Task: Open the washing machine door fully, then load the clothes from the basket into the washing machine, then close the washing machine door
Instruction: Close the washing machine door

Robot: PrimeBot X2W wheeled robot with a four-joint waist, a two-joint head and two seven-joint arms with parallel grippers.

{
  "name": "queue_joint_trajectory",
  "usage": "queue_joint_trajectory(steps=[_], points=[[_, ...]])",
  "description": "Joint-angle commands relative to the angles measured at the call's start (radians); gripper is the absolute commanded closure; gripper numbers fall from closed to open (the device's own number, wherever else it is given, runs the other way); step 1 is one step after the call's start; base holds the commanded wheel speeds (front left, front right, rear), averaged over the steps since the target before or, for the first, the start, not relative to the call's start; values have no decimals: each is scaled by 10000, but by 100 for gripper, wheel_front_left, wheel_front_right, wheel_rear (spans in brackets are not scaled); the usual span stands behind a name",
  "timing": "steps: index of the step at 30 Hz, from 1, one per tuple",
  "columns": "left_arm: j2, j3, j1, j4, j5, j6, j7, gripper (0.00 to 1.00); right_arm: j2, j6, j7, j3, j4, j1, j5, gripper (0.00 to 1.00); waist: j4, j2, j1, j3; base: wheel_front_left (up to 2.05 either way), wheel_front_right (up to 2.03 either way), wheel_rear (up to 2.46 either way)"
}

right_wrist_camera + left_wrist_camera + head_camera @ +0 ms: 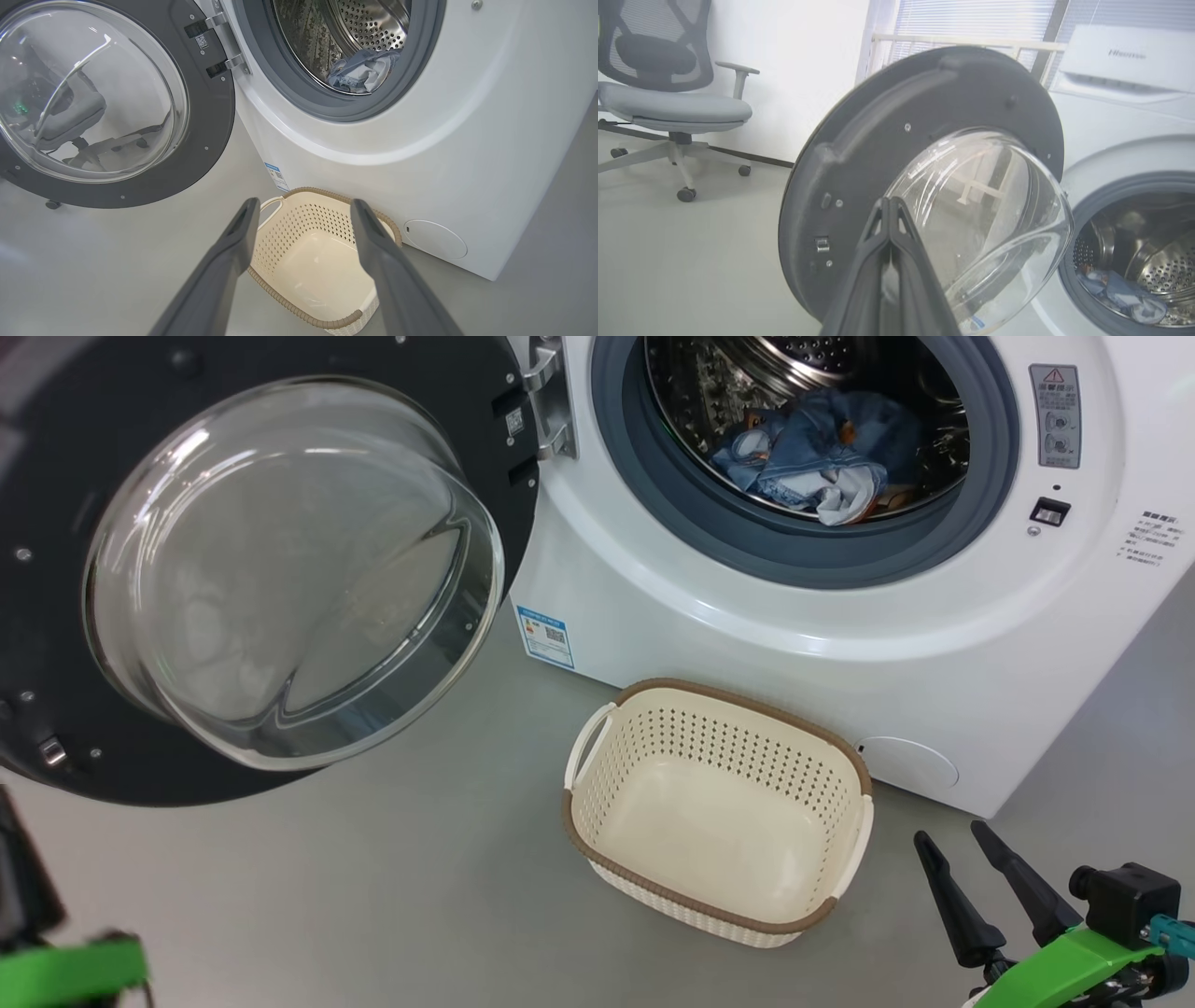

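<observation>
Left gripper (889, 203): fingers closest to the lens, pressed tip to tip with nothing clamped between them. Directly beyond the tips stands the washing machine door (924, 163), swung wide open with its inner face and bulging glass bowl turned toward this gripper. Whether the tips touch it cannot be determined.

Right gripper (949, 835): fingers spread wide apart and empty, hovering high over the floor (373, 896).

The clothes (812, 457) lie inside the steel drum (822, 355), well beyond and above the right gripper. They form a blue heap with a pale fold resting near the grey gasket (794, 555). From the left gripper they sit beyond the door and to its right (1125, 294).

The basket (747, 698) stands on the floor just ahead of the right gripper and to its left, with nothing in it. In the right wrist view its near wall (299, 228) appears between the two spread fingers. It sits just beside the front of the washing machine (747, 644), below the drum opening; contact between them cannot be confirmed.

A blue label (545, 637) is stuck low on the machine front, beyond the basket on the door side. A round service cover (907, 763) sits low on the front, just ahead of the right gripper's tips.

An office chair (668, 93) stands well off to the left gripper's left, by a white wall.
</observation>
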Motion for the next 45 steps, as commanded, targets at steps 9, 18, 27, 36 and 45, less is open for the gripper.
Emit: queue_joint_trajectory(steps=[9, 18, 27, 36, 45], points=[[2865, 604, -2927, 275, -3890, -64, -53, 100, -214, 23, -76, -51, -340, -72, -30, 0, 0, -1, 0, 299, 0, 0, 0], [5403, -511, -5231, 3176, -7280, -66, 708, 100, -353, 23, -76, -72, -420, -186, -81, 0, -76, -1, 0, 691, 0, 0, 0], [6635, -980, -7227, 6473, -9357, -66, 3173, 100, -632, 23, -76, 158, -442, -490, -77, 0, -244, -1, 0, 1179, 0, 0, 0], [7229, -1454, -8322, 8940, -10066, -66, 5495, 100, -988, 23, -76, 431, -496, -795, -53, 0, -437, -1, 0, 1735, 0, 0, 0], [7297, -1642, -8762, 9642, -10347, -67, 6479, 100, -1263, 23, -76, 552, -567, -993, -32, 0, -559, -1, 0, 2149, 0, 0, 0]])
